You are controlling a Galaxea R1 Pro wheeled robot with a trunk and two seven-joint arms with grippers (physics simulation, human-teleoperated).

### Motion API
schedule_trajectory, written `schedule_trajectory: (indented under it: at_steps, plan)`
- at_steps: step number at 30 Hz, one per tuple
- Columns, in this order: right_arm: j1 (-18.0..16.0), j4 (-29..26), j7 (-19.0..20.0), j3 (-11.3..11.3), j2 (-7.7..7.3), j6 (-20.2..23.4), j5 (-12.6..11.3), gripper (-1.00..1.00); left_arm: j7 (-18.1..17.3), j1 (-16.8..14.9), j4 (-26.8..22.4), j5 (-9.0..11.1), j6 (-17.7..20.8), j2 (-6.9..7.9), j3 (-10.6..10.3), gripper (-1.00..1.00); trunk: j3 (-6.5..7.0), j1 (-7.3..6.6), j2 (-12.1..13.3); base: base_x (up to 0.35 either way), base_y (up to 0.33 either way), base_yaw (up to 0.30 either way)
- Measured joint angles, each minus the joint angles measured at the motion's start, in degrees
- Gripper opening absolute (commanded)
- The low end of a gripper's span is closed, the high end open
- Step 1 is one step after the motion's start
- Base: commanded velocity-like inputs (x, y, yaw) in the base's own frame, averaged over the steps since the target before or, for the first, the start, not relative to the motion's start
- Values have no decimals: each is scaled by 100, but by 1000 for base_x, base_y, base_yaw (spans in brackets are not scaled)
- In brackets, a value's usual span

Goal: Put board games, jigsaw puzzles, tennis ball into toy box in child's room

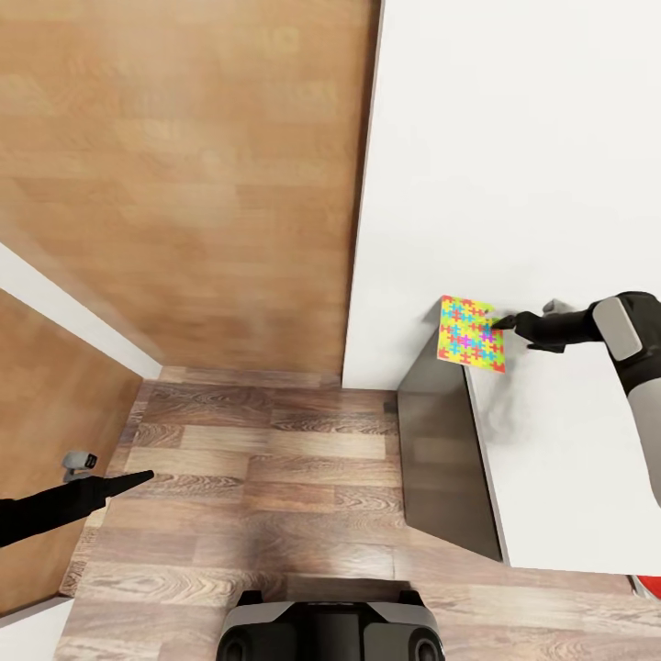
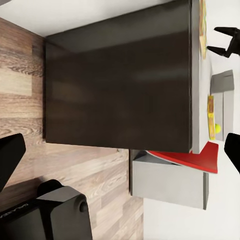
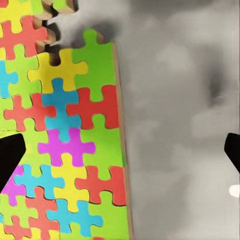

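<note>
One jigsaw puzzle point(image 1: 471, 333) lies flat at the left end of the white table point(image 1: 551, 184), a square of bright interlocking pieces. My right gripper point(image 1: 504, 322) is open just above its right edge. In the right wrist view one fingertip point(image 3: 10, 165) is over the jigsaw puzzle point(image 3: 65, 140) and the other is over bare table point(image 3: 175, 100). My left gripper point(image 1: 138, 477) hangs open over the wood floor, holding nothing. Its wrist view catches the tennis ball point(image 2: 218, 128) beside a light-grey toy box point(image 2: 223, 82) further along the table; whether the ball is inside, I cannot tell.
The table's dark end panel point(image 1: 441, 459) drops to the plank floor point(image 1: 266, 459). A wooden door point(image 1: 184, 184) stands ahead, and a second wooden panel point(image 1: 46, 413) is at the left. A red object point(image 2: 200, 157) stands beside the table in front of a grey unit point(image 2: 170, 182). My base point(image 1: 330, 629) is at the bottom.
</note>
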Motion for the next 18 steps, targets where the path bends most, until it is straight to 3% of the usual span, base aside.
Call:
schedule_trajectory:
  at_steps: [8,18]
  plan:
    - [176,-673,64,-3,-21,1,-69,100,0,0,-2,-7,0,-2,-16,100,0,0,0,0,0,0]
    - [530,-1336,737,-32,-334,2,-119,100,0,0,-3,-8,-9,-5,-31,100,0,0,0,0,0,0]
